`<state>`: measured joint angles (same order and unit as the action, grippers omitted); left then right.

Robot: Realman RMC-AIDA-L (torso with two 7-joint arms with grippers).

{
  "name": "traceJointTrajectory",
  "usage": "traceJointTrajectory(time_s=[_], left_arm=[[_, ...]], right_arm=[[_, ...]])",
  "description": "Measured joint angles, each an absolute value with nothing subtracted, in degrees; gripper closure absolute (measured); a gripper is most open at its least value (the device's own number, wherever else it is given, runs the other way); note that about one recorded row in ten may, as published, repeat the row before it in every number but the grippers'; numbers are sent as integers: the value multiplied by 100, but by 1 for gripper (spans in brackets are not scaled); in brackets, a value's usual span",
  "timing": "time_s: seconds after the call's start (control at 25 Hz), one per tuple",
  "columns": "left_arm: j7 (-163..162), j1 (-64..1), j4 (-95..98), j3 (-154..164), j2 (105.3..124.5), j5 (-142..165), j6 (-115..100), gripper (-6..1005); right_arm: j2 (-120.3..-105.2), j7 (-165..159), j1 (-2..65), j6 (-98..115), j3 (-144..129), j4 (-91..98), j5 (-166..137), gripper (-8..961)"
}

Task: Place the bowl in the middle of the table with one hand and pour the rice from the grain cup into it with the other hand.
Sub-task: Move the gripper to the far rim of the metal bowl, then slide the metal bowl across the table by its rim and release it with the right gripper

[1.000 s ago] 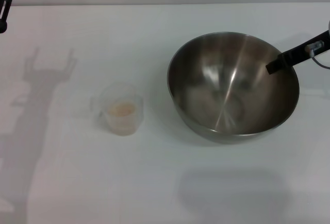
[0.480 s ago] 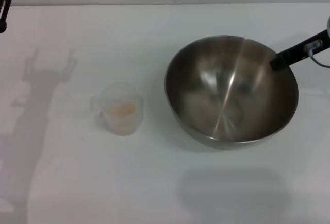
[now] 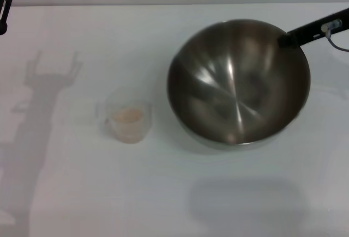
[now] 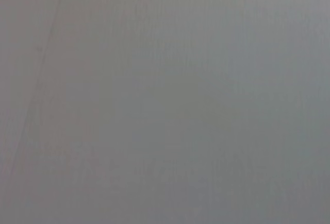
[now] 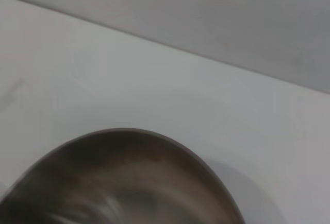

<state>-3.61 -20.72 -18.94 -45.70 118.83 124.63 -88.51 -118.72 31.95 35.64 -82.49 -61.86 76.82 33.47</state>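
Observation:
The steel bowl (image 3: 234, 84) is at the right of the white table (image 3: 109, 193), lifted and tilted with its inside facing me. My right gripper (image 3: 287, 37) holds its far right rim, with one black finger (image 3: 305, 31) showing along the edge. The right wrist view shows the bowl's rim (image 5: 124, 136) close up over the table. The clear grain cup (image 3: 128, 121) stands upright to the left of the bowl, apart from it, with pale rice (image 3: 127, 116) in its bottom. My left gripper (image 3: 4, 5) is parked at the far left edge, high above the table.
The left arm's shadow (image 3: 43, 101) falls across the left of the table. The table's far edge (image 3: 136, 4) meets a grey wall. The left wrist view shows only plain grey.
The bowl has risen off the table and tilted, its right rim pulled up and back by my right gripper. The cup and left arm have not moved.

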Motion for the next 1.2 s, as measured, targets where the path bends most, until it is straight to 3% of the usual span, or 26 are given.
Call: traceJointTrajectory(time_s=[1.2], left_arm=[[-360,-2024,-1925,-4544,11883,12475,-8899,137]], right_arm=[[-11867,3519,3568,-8164,-6257,6922,3944,926]])
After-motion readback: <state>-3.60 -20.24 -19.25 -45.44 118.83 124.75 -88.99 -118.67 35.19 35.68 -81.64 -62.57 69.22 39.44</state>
